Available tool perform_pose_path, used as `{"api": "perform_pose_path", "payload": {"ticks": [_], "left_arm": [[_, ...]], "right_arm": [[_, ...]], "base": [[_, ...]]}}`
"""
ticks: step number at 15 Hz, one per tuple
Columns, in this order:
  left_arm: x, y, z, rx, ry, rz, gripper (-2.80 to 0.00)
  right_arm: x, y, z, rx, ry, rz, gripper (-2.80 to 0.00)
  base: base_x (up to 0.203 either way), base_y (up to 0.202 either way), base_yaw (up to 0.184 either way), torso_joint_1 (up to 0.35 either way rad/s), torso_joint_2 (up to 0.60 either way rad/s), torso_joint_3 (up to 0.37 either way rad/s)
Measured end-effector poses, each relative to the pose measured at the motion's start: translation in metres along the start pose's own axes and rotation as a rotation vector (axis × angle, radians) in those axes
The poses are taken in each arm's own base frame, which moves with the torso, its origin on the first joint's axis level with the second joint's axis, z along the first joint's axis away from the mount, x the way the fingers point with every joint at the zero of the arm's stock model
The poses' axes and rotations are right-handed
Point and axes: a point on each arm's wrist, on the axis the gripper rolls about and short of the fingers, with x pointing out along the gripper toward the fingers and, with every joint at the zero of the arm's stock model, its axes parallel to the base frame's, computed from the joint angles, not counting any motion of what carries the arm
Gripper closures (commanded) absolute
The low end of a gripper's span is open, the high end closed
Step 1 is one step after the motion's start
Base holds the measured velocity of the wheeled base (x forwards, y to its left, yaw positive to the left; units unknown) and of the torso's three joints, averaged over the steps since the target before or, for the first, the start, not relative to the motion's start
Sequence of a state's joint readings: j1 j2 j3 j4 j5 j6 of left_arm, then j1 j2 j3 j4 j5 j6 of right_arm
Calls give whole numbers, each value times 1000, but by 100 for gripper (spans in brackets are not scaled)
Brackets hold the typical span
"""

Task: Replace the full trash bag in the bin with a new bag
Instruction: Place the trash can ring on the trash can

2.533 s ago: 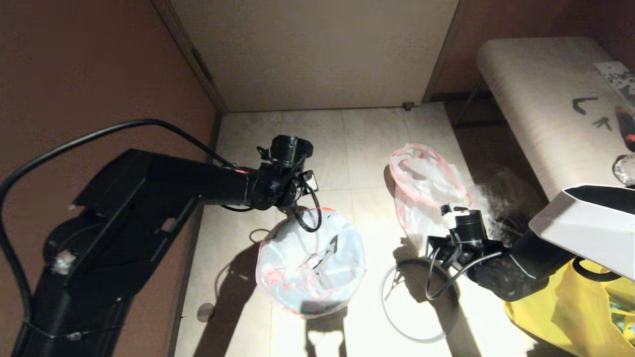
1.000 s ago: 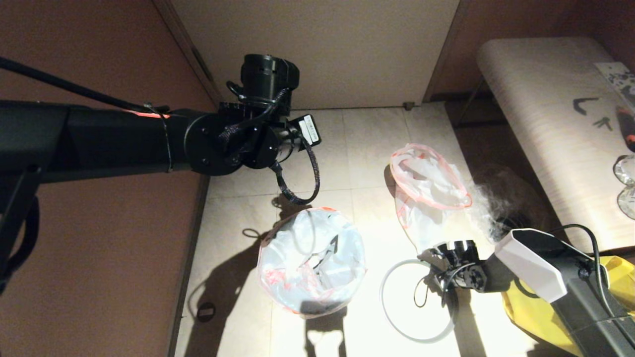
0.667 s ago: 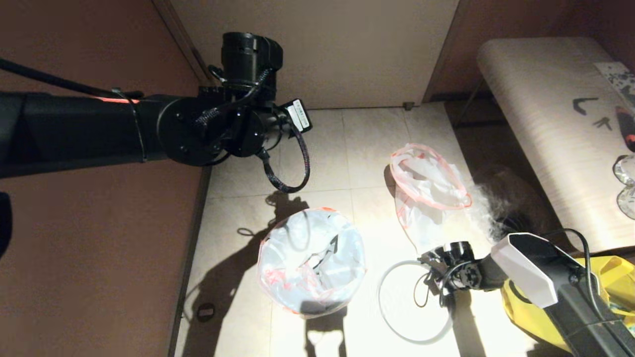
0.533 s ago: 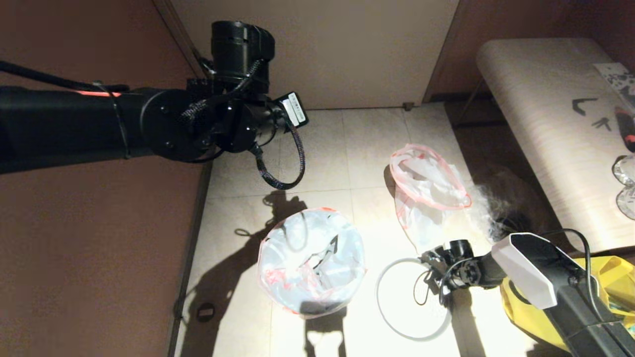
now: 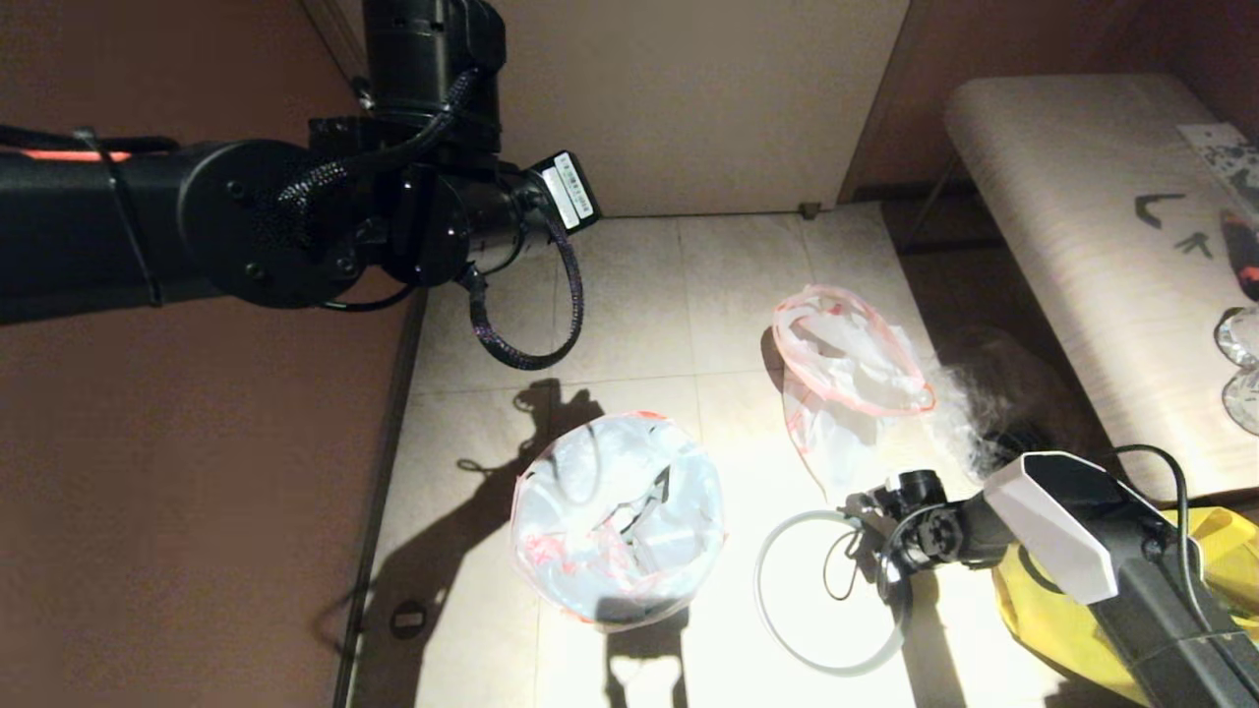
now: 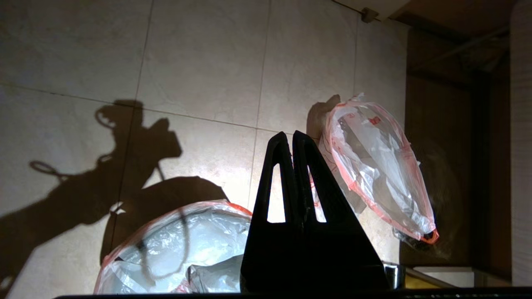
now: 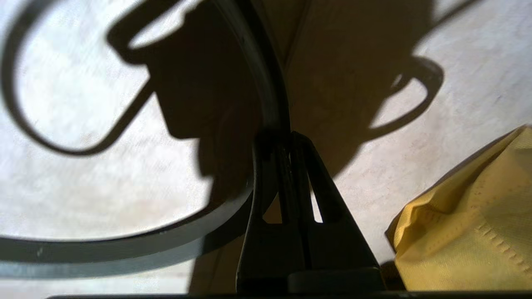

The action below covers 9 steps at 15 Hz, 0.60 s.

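The new bag [image 5: 618,516] [image 6: 166,249], thin white plastic with a red-orange hem, is spread open over the bin, which it hides. The full trash bag [image 5: 851,369] [image 6: 378,166] with its pink-red hem lies on the floor beyond and to the right. The bin's grey hoop [image 5: 787,639] [image 7: 124,245] is off the bin, to its right. My right gripper [image 5: 858,515] [image 7: 286,137] is shut on the hoop's right edge. My left gripper [image 6: 292,135] is shut and empty, high above the floor.
A crinkly clear bag with dark contents [image 5: 969,423] sits right of the full bag. A big yellow bag [image 5: 1062,610] [image 7: 469,228] lies under my right arm. A pale bench [image 5: 1082,216] stands at the right, a brown wall at the left.
My left arm has risen from the bin's mouth and swung up to the left. My right gripper has come down onto the hoop, closed on it and shifted it slightly.
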<state>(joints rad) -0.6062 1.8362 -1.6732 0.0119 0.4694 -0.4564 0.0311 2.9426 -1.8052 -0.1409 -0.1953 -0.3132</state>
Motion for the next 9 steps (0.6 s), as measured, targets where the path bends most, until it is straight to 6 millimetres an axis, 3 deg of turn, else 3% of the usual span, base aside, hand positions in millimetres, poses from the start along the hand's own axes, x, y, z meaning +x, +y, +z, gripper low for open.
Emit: {"api": "perform_pose_path", "payload": {"ticks": [6, 7, 9], "left_arm": [[-10, -3, 2, -1, 1, -22, 0], [-12, -4, 1, 1, 3, -27, 0], [-14, -5, 2, 0, 3, -32, 0]], "right_arm": [[-24, -6, -7, 8, 1, -2, 0], [-27, -6, -6, 8, -3, -2, -280], [-26, -6, -7, 9, -4, 2, -280]], "base": [[0, 0, 0, 0, 0, 0], [0, 0, 0, 0, 0, 0], [0, 0, 0, 0, 0, 0]]}}
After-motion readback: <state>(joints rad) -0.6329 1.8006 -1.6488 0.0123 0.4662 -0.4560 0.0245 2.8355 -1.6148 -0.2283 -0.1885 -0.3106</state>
